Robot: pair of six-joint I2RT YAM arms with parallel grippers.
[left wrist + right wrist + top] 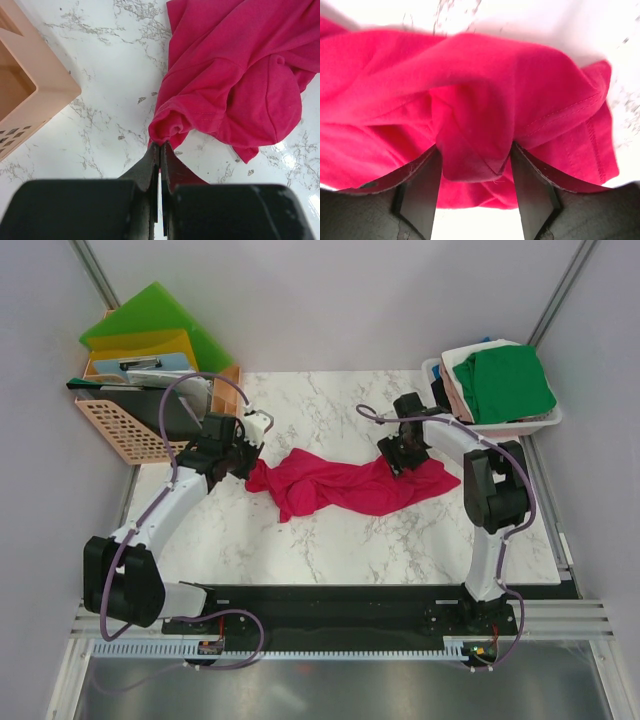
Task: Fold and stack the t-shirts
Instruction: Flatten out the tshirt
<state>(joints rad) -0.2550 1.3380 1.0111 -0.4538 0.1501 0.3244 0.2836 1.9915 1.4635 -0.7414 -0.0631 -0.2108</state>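
Crimson-pink t-shirt (340, 485): lying crumpled in a long rope across the middle of the marble table (300, 550), reaching from one gripper to the other, not yet spread or folded. Being pinched at its left end by the left gripper (160, 145), clamped fully shut on a bunched bit of hem, probably anchoring that corner for pulling the cloth flat. Being straddled at the other end by the right gripper (475, 150), spread well apart around a raised fold without clamping it, seemingly hunting for a better hold. Waiting in the white bin (530, 425) at the far right corner: a green t-shirt (505, 380) topping other shirts. Standing near the left gripper, apart from the cloth: a peach basket (30, 85).
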